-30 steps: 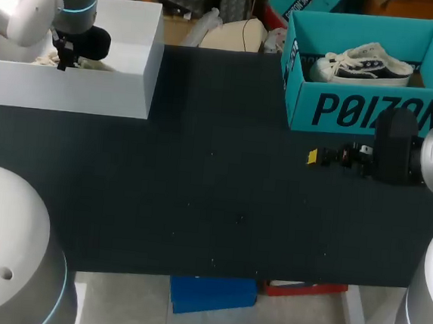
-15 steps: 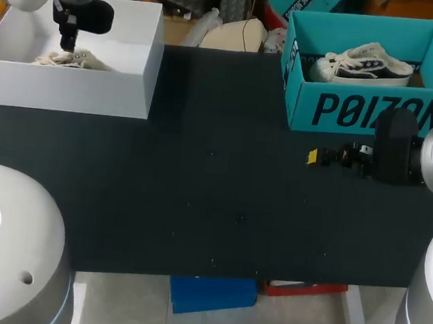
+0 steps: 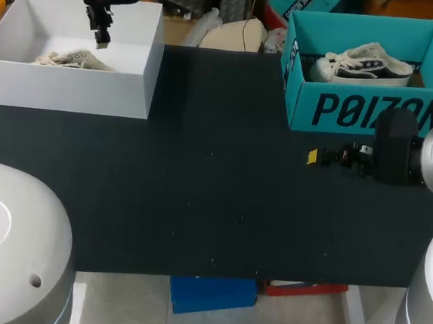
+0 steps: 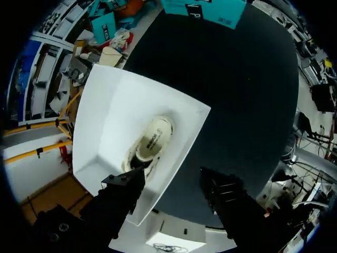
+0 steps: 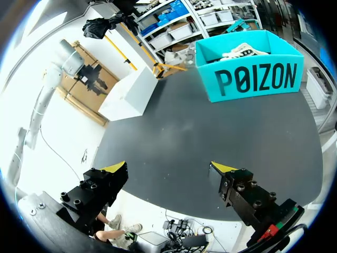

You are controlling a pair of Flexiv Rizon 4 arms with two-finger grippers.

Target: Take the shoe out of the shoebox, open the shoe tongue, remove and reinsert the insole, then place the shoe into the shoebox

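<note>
A beige shoe (image 3: 72, 59) lies on its sole inside the white shoebox (image 3: 71, 92) at the table's far left. My left gripper (image 3: 102, 40) hangs above the box, clear of the shoe. In the left wrist view its dark fingers (image 4: 124, 184) stand wide apart and hold nothing, with the shoe (image 4: 152, 141) lying in the white shoebox (image 4: 105, 110) below, ahead of the left gripper (image 4: 171, 182). My right gripper (image 3: 312, 157) hovers over the table in front of the teal box, open and empty; in its own view the right gripper (image 5: 168, 168) shows both yellow tips far apart.
A teal box (image 3: 373, 111) at the far right holds a white and navy shoe (image 3: 369, 62). The black table (image 3: 214, 192) stretches between the two boxes. From the right wrist, the teal box (image 5: 247, 68) and white shoebox (image 5: 129, 95) stand at the table's far side.
My left gripper has risen out of the white shoebox, drifted right and opened. The beige shoe stays lying in the box. The right arm has not moved.
</note>
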